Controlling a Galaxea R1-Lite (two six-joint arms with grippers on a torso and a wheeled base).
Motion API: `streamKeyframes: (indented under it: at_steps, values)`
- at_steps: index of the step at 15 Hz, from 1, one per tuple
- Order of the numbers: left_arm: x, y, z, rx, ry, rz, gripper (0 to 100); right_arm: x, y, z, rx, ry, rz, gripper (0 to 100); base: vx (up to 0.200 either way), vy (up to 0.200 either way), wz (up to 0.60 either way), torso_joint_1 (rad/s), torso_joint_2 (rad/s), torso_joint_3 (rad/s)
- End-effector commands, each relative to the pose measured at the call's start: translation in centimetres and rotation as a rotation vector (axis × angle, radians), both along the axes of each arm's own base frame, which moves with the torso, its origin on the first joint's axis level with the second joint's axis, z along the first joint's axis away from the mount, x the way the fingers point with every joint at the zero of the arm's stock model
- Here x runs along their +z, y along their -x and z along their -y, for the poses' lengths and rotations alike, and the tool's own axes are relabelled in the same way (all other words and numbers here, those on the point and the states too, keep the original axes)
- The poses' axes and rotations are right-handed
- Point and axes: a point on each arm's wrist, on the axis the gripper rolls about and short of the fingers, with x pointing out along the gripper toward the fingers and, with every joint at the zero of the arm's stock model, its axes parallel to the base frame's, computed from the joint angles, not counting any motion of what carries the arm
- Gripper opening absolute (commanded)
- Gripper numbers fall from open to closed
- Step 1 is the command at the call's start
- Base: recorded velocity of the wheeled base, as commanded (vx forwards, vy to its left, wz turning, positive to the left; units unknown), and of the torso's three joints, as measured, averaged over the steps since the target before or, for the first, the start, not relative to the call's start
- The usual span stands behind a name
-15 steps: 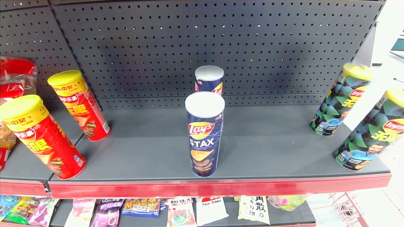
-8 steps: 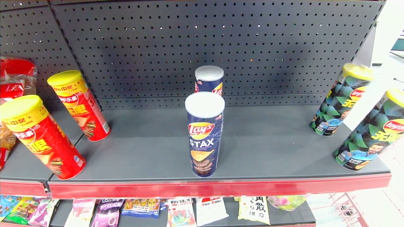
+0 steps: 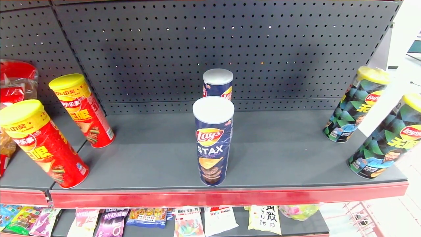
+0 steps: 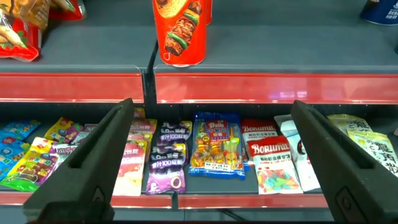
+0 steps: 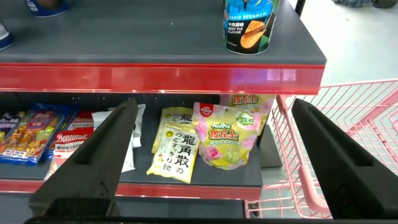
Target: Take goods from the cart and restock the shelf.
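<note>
On the grey shelf (image 3: 279, 148) two blue chip canisters stand upright in the middle, one at the front (image 3: 212, 141) and one behind it (image 3: 217, 84). Two red canisters (image 3: 42, 144) stand at the left and two green-black canisters (image 3: 386, 141) at the right. My left gripper (image 4: 212, 104) is open and holds nothing; it hangs in front of the lower shelf, below a red canister (image 4: 181, 31). My right gripper (image 5: 214, 102) is also open and holds nothing, below a green-black canister (image 5: 249, 25). The pink wire cart (image 5: 336, 143) stands off to the right.
The shelf has a red front lip (image 3: 230, 197) and a perforated back panel (image 3: 230, 49). Several snack bags (image 4: 214, 152) lie on the lower shelf (image 5: 205, 177). Red bagged goods (image 3: 13, 82) sit at the far left. Bare shelf lies between the canister groups.
The head view has drifted very slightly; nothing on the shelf has moved.
</note>
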Motion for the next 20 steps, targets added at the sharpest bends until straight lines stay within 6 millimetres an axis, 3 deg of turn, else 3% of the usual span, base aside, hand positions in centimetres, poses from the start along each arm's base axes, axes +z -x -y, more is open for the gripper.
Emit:
streamKeyframes:
  at_steps: [1, 20]
  values:
    - [0.00, -0.01, 0.00, 0.001, 0.001, -0.001, 100, 0.00, 0.01, 0.00, 0.000, 0.000, 0.001, 100, 0.000, 0.000, 0.00, 0.000, 0.00, 0.000]
    - [0.00, -0.01, 0.00, 0.001, 0.001, -0.001, 100, 0.00, 0.02, 0.01, -0.006, 0.004, 0.003, 100, 0.000, 0.000, 0.00, 0.000, 0.00, 0.000]
